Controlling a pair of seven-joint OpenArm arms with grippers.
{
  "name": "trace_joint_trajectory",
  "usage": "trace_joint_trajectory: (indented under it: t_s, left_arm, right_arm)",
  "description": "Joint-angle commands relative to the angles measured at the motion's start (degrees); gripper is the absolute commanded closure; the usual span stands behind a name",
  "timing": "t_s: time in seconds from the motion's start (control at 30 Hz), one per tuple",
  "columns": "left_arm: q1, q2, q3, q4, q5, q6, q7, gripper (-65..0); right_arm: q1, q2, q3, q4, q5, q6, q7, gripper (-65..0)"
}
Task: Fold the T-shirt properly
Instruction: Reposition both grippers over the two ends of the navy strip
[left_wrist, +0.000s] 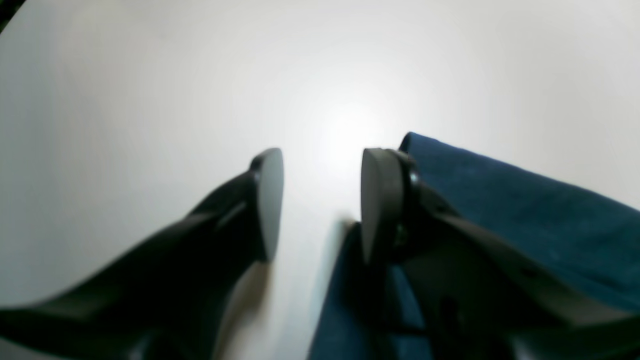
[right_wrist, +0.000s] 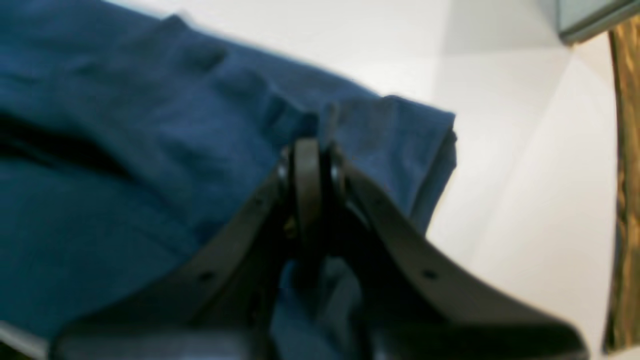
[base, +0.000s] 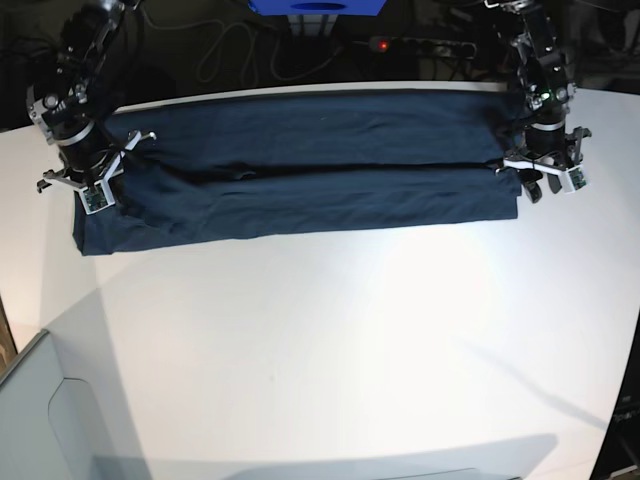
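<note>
Lengthwise, T-shirt (base: 300, 170) across table

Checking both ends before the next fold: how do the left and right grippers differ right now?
The right gripper is shut, pinching a fold of the T-shirt; the left gripper is open and holds nothing. The right one sits over the cloth near a corner; the left straddles the shirt's edge, one finger over fabric, the other over bare table. Both are at opposite ends of the shirt.

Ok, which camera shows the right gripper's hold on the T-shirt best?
The right wrist view: the right gripper is shut on a bunched edge of the T-shirt, close up. The base view shows it small at the shirt's end; the left wrist view shows only the open left gripper.
</note>
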Motion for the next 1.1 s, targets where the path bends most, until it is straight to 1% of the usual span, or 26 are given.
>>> trace_joint_trajectory:
  t_s: [0.0, 0.1, 0.17, 0.33, 0.77, 1.03, 1.07]
  left_arm:
    - [-0.45, -0.80, -0.26, 1.16, -0.13, 0.01, -1.41, -24.8]
    - [-0.45, -0.89, -0.26, 1.16, -0.13, 0.01, -1.41, -24.8]
    - [-0.45, -0.89, -0.26, 1.16, -0.13, 0.01, -1.41, -24.9]
    - [-0.98, -0.89, -0.26, 1.16, -0.13, 0.10, -1.50, -29.1]
    - [-1.69, -0.71, -0.26, 3.62, -0.13, 0.10, -1.41, -29.4]
    - [-1.60, -0.98, -0.26, 3.53, -0.13, 0.10, -1.41, -29.5]
    - [-1.51, -0.98, -0.26, 3.53, -0.13, 0.10, -1.41, -29.5]
  right_arm:
    - [-0.67, -0.01, 0.34, 2.40, 1.10, 0.82, 1.46, 0.0]
    - [-4.19, -1.24, 0.26, 5.82, 1.10, 0.82, 1.29, 0.0]
    - [-6.12, -1.51, 0.26, 7.14, 1.10, 0.82, 1.38, 0.0]
    - [-8.76, -1.60, 0.17, 7.14, 1.10, 0.82, 1.38, 0.0]
    - [-10.25, -0.01, 0.34, 3.27, 0.84, 0.82, 1.38, 0.0]
    - [-11.84, 0.07, 0.26, 3.19, 0.84, 0.82, 1.20, -0.3]
    - [-11.92, 0.07, 0.26, 3.19, 0.84, 0.82, 1.20, -1.4]
